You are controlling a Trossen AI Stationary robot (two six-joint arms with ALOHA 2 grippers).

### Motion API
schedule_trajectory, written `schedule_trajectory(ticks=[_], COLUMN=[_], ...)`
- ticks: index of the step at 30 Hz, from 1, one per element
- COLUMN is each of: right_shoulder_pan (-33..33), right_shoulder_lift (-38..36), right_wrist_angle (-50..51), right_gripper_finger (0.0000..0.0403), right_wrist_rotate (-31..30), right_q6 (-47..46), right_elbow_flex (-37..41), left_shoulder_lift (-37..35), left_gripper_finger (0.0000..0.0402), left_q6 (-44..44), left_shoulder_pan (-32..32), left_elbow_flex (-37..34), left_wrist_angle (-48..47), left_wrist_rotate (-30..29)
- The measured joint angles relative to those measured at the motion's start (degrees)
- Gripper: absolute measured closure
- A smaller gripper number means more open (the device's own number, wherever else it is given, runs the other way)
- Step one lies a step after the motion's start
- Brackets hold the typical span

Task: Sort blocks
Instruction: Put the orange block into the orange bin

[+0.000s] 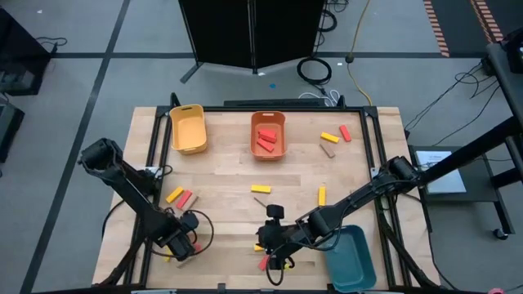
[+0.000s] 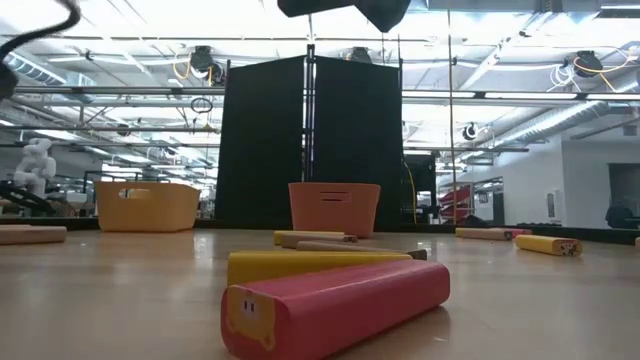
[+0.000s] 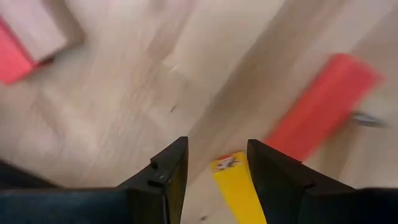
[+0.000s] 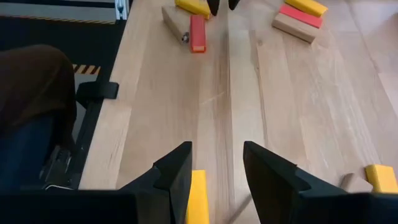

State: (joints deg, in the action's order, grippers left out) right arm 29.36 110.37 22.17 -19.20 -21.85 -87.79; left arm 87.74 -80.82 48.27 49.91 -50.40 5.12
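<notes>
Small red, yellow and tan blocks lie scattered flat on the wooden table (image 1: 229, 175). My left gripper (image 3: 217, 171) is open low over the near left, its fingers standing either side of one end of a yellow block (image 3: 235, 190); a red block (image 3: 323, 106) lies just beyond. It also shows in the high view (image 1: 186, 242). My right gripper (image 4: 216, 171) is open near the middle of the near edge (image 1: 268, 245), with a yellow block (image 4: 198, 199) beside one finger. A red block (image 2: 335, 305) and a yellow one (image 2: 310, 265) lie below it.
A yellow bin (image 1: 188, 128) and an orange bin (image 1: 282, 133) holding red blocks stand at the far side. A teal bin (image 1: 351, 257) stands at the near right. More blocks lie at the far right (image 1: 329, 136), mid-table (image 1: 261, 189) and left (image 1: 174, 194).
</notes>
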Motion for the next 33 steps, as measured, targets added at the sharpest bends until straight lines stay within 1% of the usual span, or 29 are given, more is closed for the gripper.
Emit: schedule_trajectory(ticks=[5,8,12,21,33], right_shoulder_pan=[0.0,0.0,0.0,0.4,0.6], right_shoulder_lift=[0.0,0.0,0.0,0.0,0.0], right_wrist_angle=[-0.4,-0.5,-1.1,-1.0,-1.0], right_gripper_finger=[0.0266,0.0266,0.0266,0.0266,0.0266], right_wrist_rotate=[0.0,0.0,0.0,0.0,0.0], right_q6=[0.0,-0.1,-0.6,-1.7,-3.0], right_elbow_flex=[0.0,0.0,0.0,0.0,0.0], left_shoulder_lift=[-3.5,-3.4,-1.7,4.1,4.4], left_gripper_finger=[0.024,0.024,0.024,0.024,0.024], left_q6=[9.6,14.8,19.9,25.8,27.4], left_shoulder_pan=[0.8,1.4,1.4,1.2,0.9], left_elbow_flex=[0.0,0.0,0.0,0.0,0.0], left_wrist_angle=[7.9,12.8,13.9,14.4,16.6], left_wrist_rotate=[-2.8,-6.1,-9.0,-9.7,-9.4])
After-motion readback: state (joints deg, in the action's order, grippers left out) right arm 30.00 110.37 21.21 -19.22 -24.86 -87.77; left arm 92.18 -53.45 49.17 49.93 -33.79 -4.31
